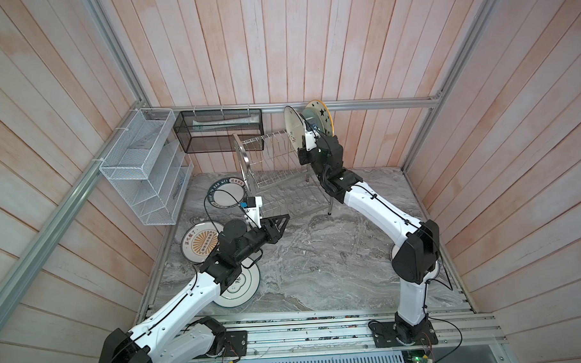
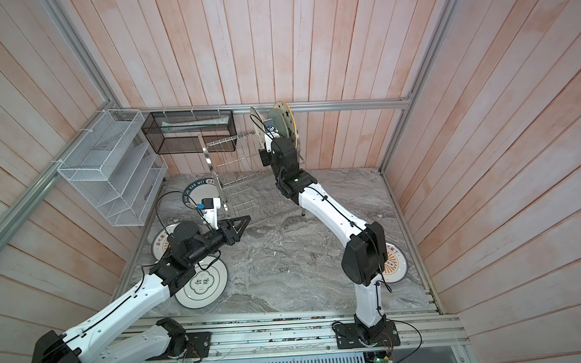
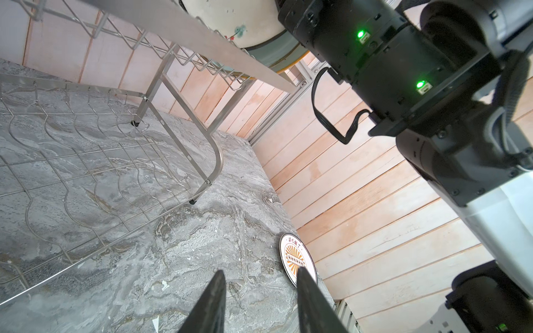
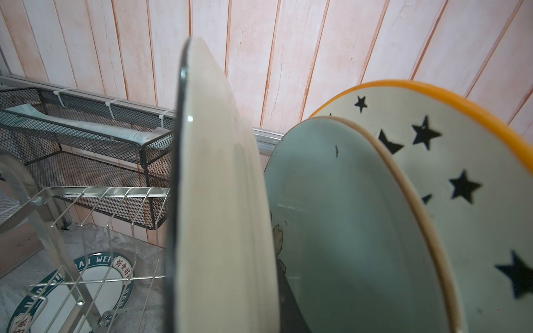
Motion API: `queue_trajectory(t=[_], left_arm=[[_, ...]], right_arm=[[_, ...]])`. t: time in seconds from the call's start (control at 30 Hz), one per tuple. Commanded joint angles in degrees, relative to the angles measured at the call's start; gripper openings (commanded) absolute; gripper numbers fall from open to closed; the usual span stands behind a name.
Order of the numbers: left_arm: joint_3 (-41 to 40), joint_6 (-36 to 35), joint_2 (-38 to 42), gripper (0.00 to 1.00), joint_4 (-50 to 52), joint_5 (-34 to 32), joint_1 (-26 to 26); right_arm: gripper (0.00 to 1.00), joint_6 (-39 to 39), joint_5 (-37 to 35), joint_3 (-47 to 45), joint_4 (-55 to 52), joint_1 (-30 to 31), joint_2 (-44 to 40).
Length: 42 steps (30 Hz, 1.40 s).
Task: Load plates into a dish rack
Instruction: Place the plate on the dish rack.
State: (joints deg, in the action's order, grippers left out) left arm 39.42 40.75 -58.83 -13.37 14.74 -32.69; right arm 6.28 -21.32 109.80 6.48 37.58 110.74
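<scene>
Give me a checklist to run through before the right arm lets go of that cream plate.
1. Grip: right gripper clamped on the cream plate: ok.
2. Pose: cream plate upright, edge-on at the upper tier of the dish rack: ok.
3. Clearance: a gap shows between its top rim and the pale blue plate: ok.
4. Seating: cream plate's lower edge between dividers: cannot tell, hidden.
5. Neighbours: pale blue plate and star plate standing in the rack: ok.
6. Other arm: left gripper open, empty, apart from the rack: ok.
</scene>
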Motion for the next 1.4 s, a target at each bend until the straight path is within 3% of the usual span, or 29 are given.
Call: queue_trajectory(t=[0.0,1.37], left_arm=[[-0.3,0.2,-0.3,0.42,-1.4,1.0,-0.3],[-0.6,0.8,0.4,0.42,-1.9,1.5,-0.4]], right_arm=[[0.0,0.7,-1.9,0.8,8.5,-0.1,-4.6],[0.0,-0.3,-1.2,-2.6,6.2,-0.1,-6.3]])
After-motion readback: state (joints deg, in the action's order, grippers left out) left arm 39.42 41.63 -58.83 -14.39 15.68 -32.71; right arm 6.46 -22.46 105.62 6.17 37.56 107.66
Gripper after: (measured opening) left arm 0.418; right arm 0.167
